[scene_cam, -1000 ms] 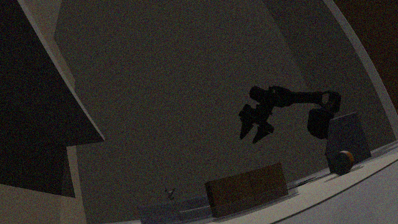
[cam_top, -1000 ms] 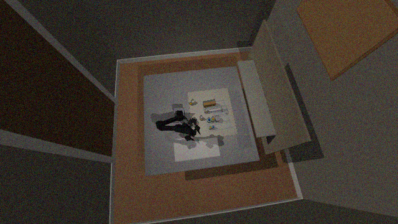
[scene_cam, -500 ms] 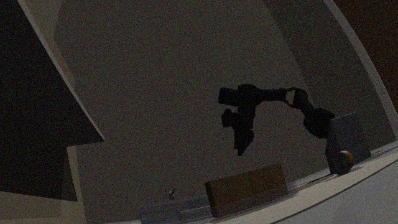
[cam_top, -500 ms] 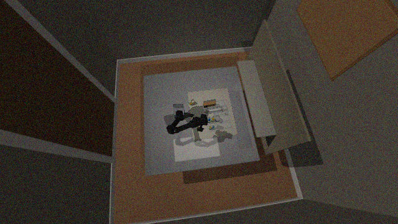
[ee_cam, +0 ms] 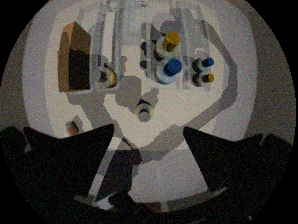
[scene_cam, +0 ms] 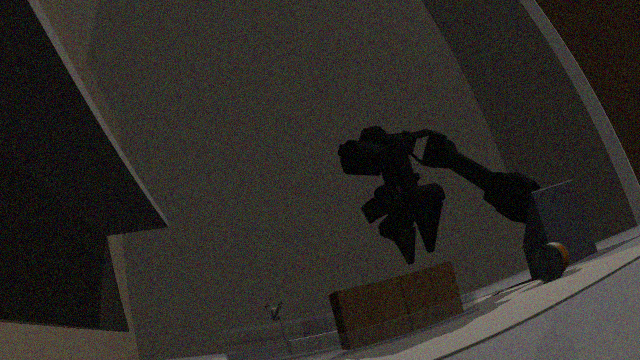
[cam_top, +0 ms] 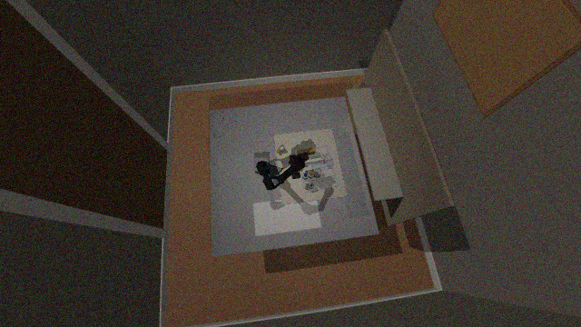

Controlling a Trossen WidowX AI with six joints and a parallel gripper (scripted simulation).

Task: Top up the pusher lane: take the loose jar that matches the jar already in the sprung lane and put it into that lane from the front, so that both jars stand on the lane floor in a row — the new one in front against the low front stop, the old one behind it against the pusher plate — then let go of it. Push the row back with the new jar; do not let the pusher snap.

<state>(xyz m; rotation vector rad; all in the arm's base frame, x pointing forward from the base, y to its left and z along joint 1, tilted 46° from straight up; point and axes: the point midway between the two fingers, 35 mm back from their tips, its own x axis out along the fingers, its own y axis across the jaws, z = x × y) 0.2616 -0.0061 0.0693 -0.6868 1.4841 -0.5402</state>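
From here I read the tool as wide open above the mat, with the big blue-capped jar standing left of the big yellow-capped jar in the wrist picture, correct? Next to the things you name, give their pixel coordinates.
Not quite: in the wrist view, the large blue-capped jar [ee_cam: 170, 70] stands below the large yellow-capped jar [ee_cam: 169, 45].

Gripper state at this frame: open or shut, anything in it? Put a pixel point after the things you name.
Open and empty: the gripper [scene_cam: 421, 256] [ee_cam: 149, 129] has its fingers spread wide in the wrist view, with nothing held between them.
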